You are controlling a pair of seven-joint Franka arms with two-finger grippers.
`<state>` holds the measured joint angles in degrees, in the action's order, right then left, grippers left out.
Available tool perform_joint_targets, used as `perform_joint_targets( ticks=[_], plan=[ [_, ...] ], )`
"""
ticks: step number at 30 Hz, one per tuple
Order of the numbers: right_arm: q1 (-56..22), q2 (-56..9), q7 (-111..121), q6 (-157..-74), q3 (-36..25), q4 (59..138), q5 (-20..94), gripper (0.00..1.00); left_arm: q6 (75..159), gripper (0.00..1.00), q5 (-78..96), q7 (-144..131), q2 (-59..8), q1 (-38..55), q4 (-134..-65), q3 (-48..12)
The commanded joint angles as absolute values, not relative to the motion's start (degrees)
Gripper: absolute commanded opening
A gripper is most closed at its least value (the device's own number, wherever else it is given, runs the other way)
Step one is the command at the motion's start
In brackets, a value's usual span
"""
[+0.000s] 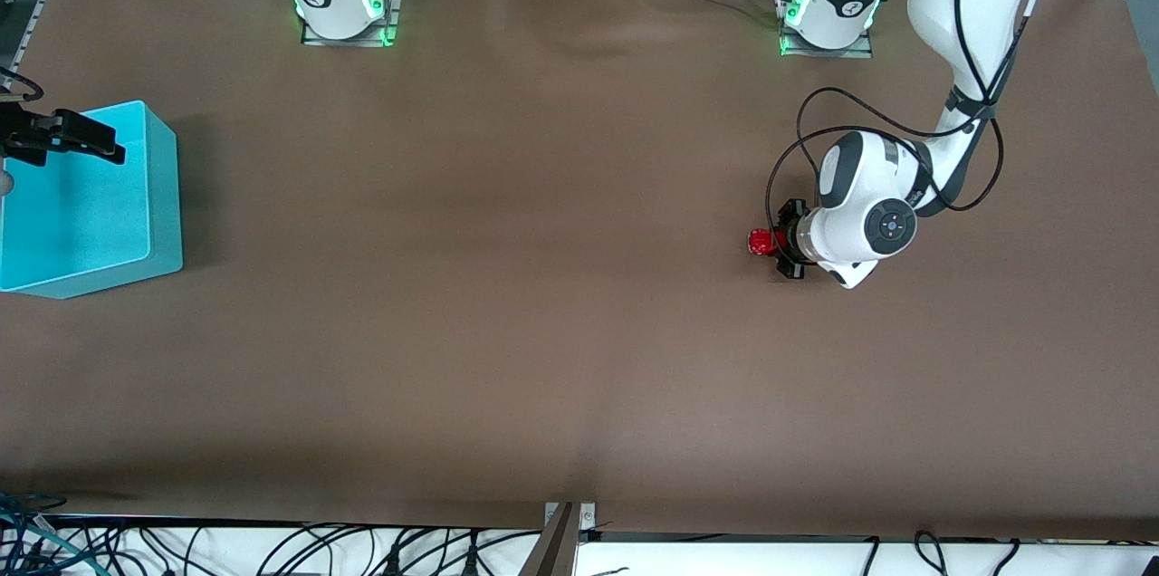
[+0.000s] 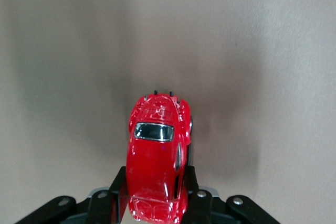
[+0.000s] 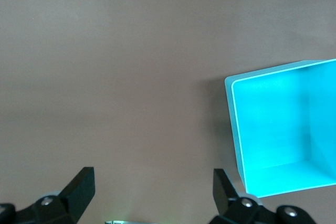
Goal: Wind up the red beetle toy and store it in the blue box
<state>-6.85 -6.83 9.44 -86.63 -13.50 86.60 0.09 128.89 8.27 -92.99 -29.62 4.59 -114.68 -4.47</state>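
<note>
Glossy rounded red beetle toy (image 2: 157, 166)

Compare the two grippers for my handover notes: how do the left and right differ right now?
The left gripper is shut on the tiny glossy red beetle toy car, low at the left arm's end of the brown table; the right gripper is open, empty, over the light cyan rectangular plastic box. Both have black fingers.

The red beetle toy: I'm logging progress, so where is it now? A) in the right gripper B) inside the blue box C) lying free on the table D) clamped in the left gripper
D: the red beetle toy sits between the shut fingers of the left gripper, at the table's other end from the blue box.
</note>
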Motion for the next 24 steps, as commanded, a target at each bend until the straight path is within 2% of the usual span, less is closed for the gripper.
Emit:
perform_joint_targets(
  ticks=[1,13,24],
  plan=[
    [-6.5,-6.9,10.1,-85.9,-13.4,85.9,0.6,1.0,131.0,0.0,7.8,-89.0,-34.5,4.2,-113.6,-2.0],
    [-6.6,-6.9,10.1,-85.8,-13.4,86.0,0.5,1.0,131.1,0.0,7.5,-87.5,-35.9,3.5,-113.5,1.8],
    [-6.6,-6.9,10.1,-85.8,-13.4,85.9,0.5,1.0,131.1,0.0,6.6,-84.4,-38.0,2.5,-111.9,2.8]
  ],
)
